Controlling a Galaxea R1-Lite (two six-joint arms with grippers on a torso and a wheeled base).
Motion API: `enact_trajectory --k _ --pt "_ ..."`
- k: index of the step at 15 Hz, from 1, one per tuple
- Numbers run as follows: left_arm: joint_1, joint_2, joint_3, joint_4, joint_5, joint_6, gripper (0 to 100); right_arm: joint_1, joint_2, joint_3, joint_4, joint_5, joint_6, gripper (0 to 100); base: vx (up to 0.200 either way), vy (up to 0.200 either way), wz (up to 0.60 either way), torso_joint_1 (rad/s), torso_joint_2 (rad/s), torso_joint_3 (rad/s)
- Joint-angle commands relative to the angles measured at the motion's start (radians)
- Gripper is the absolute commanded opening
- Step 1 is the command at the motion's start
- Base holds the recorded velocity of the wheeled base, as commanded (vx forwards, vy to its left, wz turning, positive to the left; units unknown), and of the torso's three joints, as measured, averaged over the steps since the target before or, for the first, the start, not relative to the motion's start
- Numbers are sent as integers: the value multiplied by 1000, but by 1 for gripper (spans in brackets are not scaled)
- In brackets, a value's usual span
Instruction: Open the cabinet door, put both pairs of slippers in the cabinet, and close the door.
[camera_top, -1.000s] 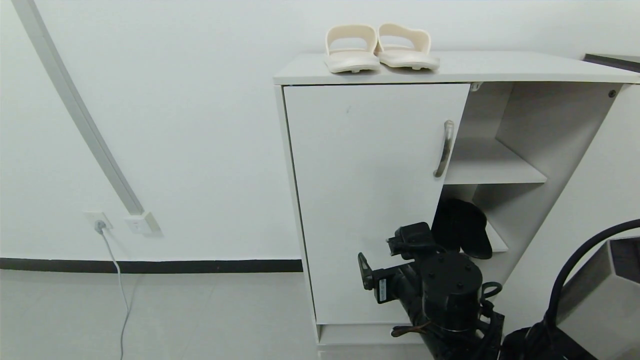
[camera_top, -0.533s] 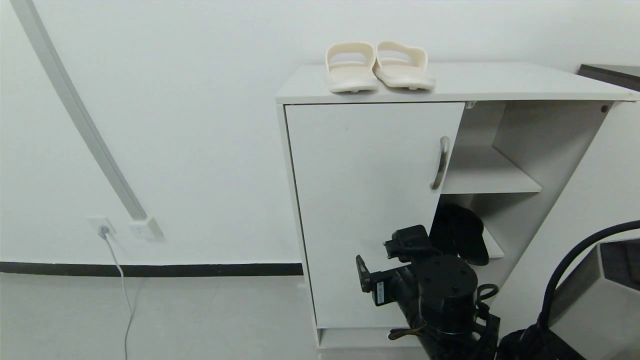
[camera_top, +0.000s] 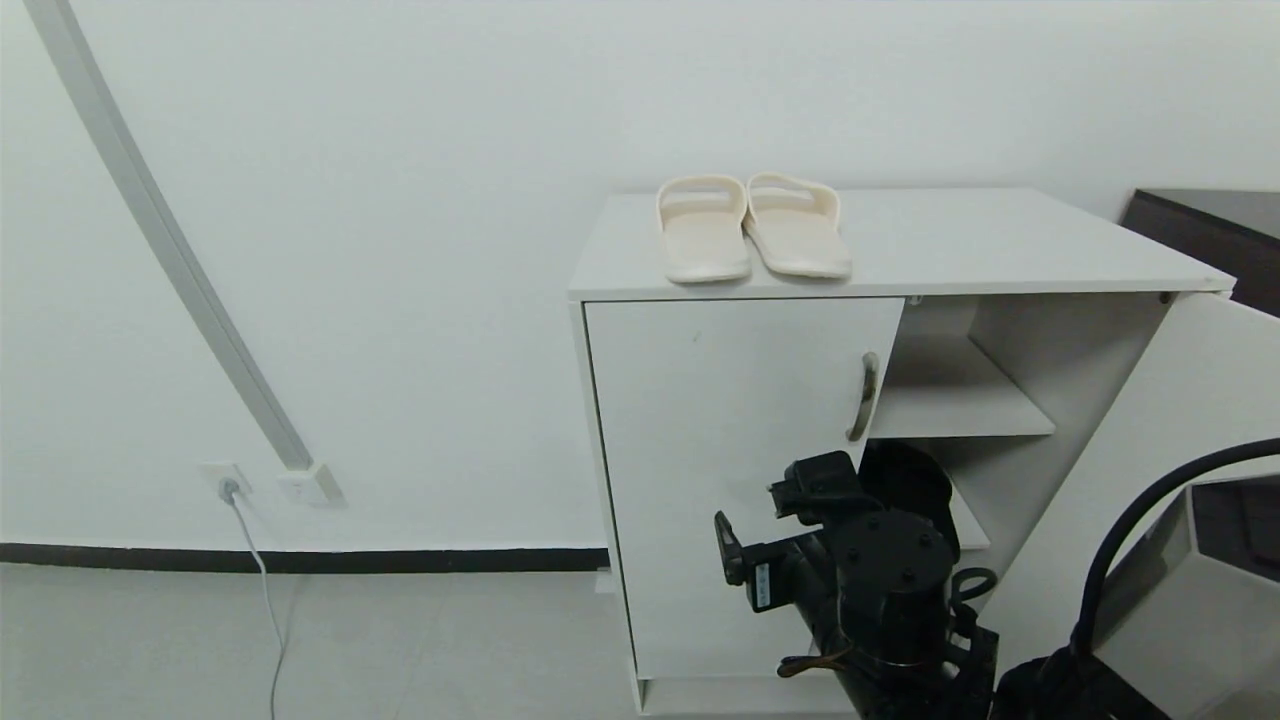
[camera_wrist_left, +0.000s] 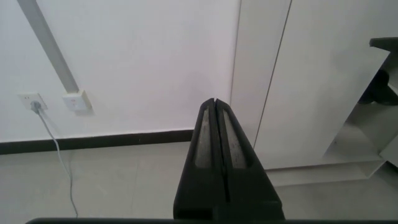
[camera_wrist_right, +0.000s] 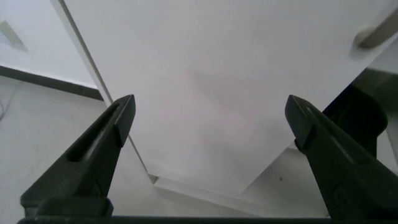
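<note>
Before the closed cabinet door (camera_top: 730, 470), right gripper (camera_wrist_right: 210, 106) hangs spread wide.

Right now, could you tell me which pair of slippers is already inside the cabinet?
The black pair, low in the open right side; the beige pair lies on top of the cabinet.

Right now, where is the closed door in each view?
Head: door at centre, left of the open compartment.
Left wrist: door beyond the shut left gripper, seen at an angle.
Right wrist: door close behind the open right gripper.
Shared landmark: black baseboard.
</note>
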Motion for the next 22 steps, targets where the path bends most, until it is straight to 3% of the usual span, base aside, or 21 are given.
enact_trajectory --k 1,22 --pt "0 0 0 0 0 1 0 0 2 1 0 0 0 100 0 0 0 149 -466 -320" --pt "0 0 0 0 -1 1 0 -7 1 4 -2 0 0 100 0 0 0 211 -526 -319"
